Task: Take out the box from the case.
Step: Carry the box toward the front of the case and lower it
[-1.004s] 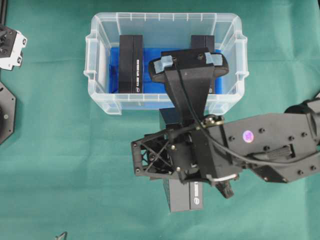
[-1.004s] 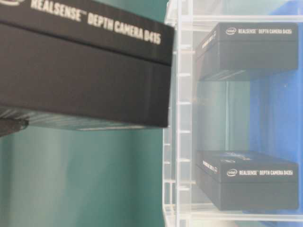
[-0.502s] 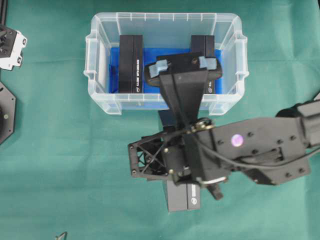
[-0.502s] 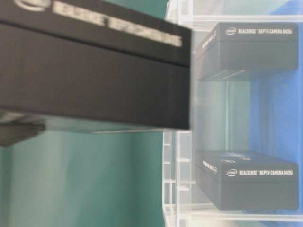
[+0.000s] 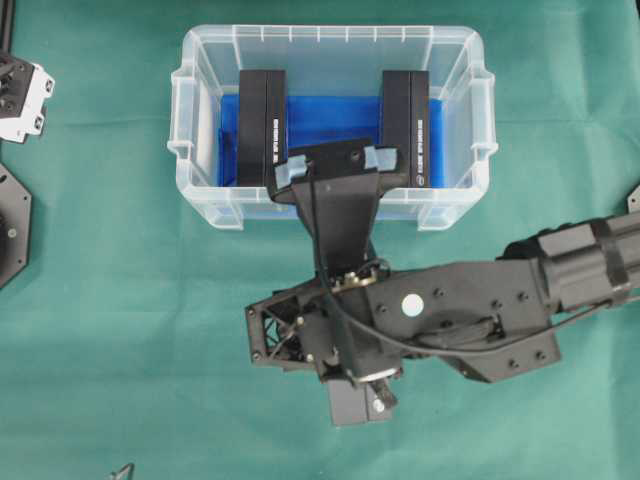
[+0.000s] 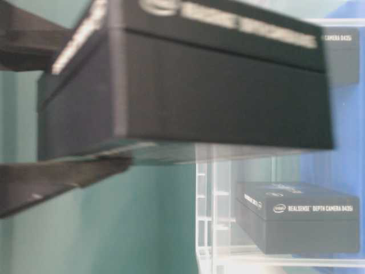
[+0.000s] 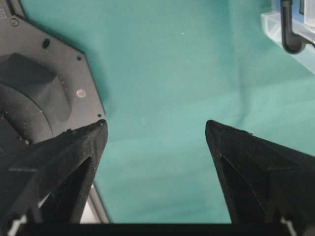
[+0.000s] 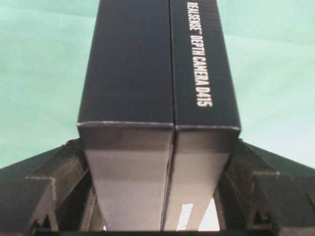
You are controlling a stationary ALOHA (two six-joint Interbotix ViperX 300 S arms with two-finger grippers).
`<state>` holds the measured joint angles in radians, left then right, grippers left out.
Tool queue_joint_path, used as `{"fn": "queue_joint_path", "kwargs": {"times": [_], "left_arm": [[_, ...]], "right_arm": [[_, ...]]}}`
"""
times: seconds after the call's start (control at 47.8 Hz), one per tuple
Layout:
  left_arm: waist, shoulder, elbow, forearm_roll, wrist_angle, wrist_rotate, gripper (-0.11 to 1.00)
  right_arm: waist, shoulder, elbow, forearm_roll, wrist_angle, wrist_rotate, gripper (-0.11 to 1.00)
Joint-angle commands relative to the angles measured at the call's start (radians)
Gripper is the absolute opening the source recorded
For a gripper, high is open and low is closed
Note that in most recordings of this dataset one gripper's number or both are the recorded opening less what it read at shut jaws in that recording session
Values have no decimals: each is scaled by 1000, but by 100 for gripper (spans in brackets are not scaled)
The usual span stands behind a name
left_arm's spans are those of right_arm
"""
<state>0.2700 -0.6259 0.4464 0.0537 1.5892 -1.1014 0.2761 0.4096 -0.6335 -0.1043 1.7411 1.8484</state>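
I have the green cloth-covered table [image 5: 100,330] bare on the near side of the right arm, so there is plenty of room to set down or keep carrying toward the near edge. The large translucent clear plastic case [image 5: 205,205] with its ribbed rim and blue liner sits at the far middle, two black boxes still standing in it, one left [image 5: 262,125] and one right [image 5: 405,125].

Over the last second the long black rectangular cardboard box [image 8: 157,88] has come down a little: it is still wholly outside the near wall, over open cloth, as it was a second ago. I judge the removal essentially done for this one.

The right gripper [image 8: 157,196] is clamped on the box's two long sides. How high it hangs above the cloth I can't tell; the table-level view is blurred.

The left gripper [image 7: 155,132] holds nothing, jaws wide apart, off by the left edge.
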Motion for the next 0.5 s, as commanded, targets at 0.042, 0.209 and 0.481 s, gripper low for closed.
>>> {"fn": "queue_joint_path", "kwargs": {"times": [0.042,0.209,0.481], "left_arm": [[-3,-5,-12,-2,2,-2,85],[-3,-5,-12,-2,2,-11,85],[-6,-3,-12,-2,2,-17,85]], "right_arm": [[8,-25,40,6,-69,3,66],[8,-25,112,11,-110,5,66],[8,-40,241,38,-249,37,66]]}}
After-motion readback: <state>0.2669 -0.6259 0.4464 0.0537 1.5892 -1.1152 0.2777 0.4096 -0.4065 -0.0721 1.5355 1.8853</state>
